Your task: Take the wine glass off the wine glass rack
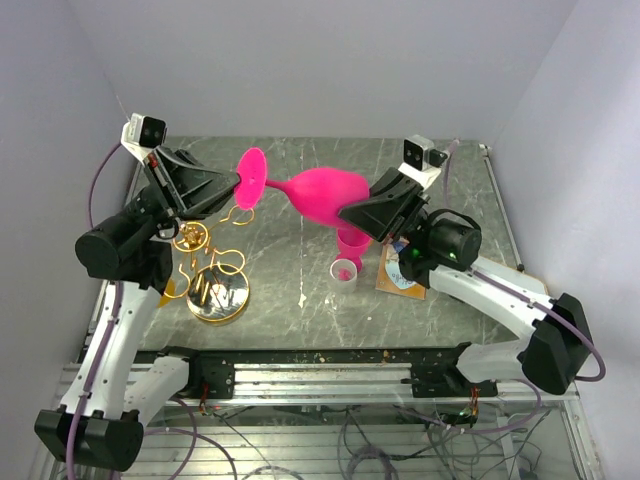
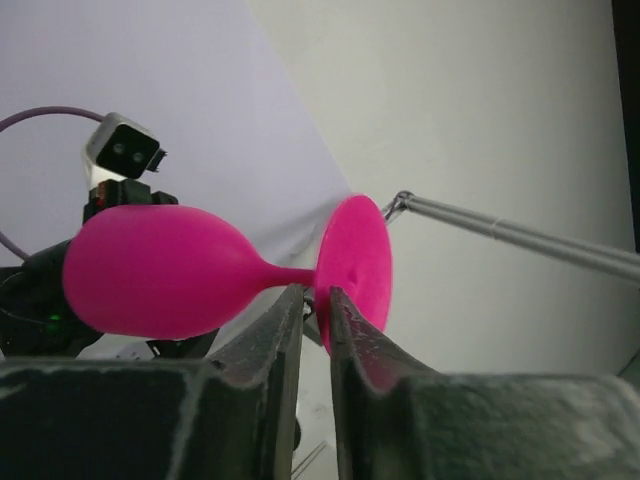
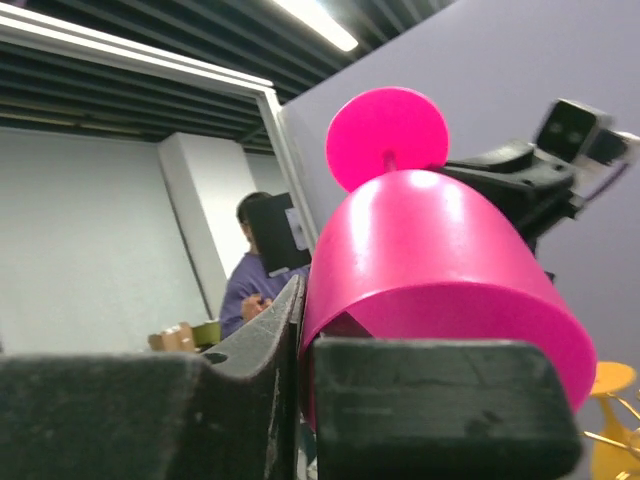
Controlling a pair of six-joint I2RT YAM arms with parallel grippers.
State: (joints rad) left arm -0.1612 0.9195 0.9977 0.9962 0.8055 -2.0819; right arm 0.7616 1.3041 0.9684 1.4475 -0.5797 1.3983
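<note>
Grey marble table, white walls. Right gripper is clamped on the bowl rim of the wine glass. Left gripper: jaws a slit apart at the stem by the foot; cannot tell whether they grip. Glass lies horizontal in the air, beyond and right of the wine glass rack, apart from it.

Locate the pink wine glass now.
Top view: the wine glass hangs sideways above mid-table, its foot at the left gripper, its bowl at the right gripper, beyond the wine glass rack.
</note>
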